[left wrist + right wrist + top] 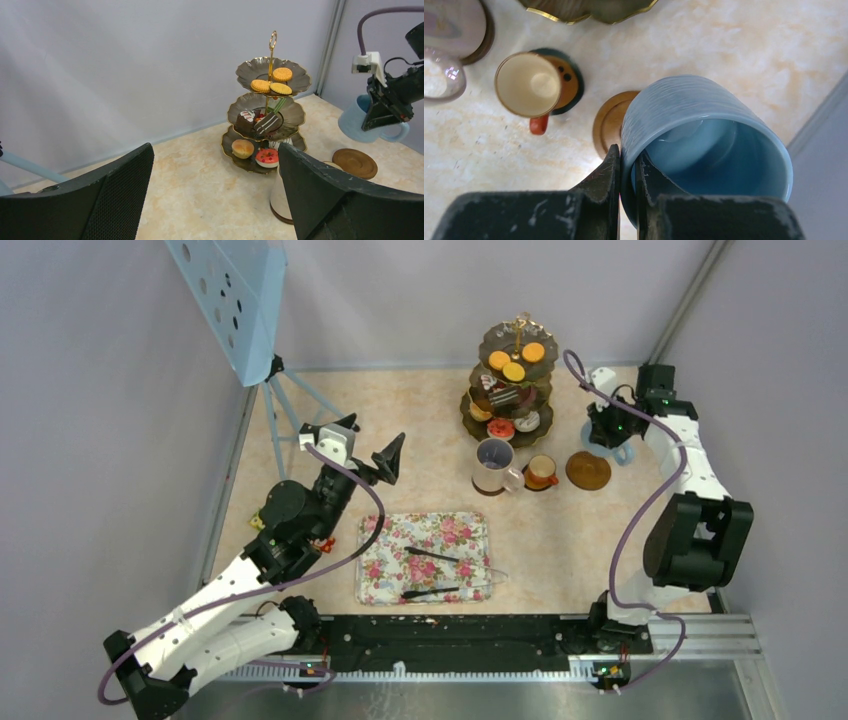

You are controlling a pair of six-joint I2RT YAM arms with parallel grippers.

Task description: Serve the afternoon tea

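The beige marbled tabletop [560, 540] carries everything. At its near edge lies a rectangular tray with a pink floral print [372, 580]. Toward the far wall stands a dark scalloped three-tier stand with a gold ring handle [295, 115].

The left gripper [372, 438] hangs above the table's left half with its fingers spread wide and nothing between them, well apart from the stand.

The right gripper [626, 156] is closed tight on the wall of a ribbed light-blue ceramic cup [689, 110], one finger inside the rim and one outside. The cup is off the table, to the right of the stand and above a round brown wooden coaster [588, 470].

Just in front of the stand a pale-grey mug [493, 465] sits upright. Beside it, between mug and coaster, is a small orange-brown cup [540, 470] on a dark saucer.

Black tongs [432, 592] rest on the tray.

Three orange rounds [261, 85] lie on the stand's top tier, dark cake slices [267, 123] on the middle one, and a tan donut [242, 148] and a red-topped donut [267, 156] on the bottom one.
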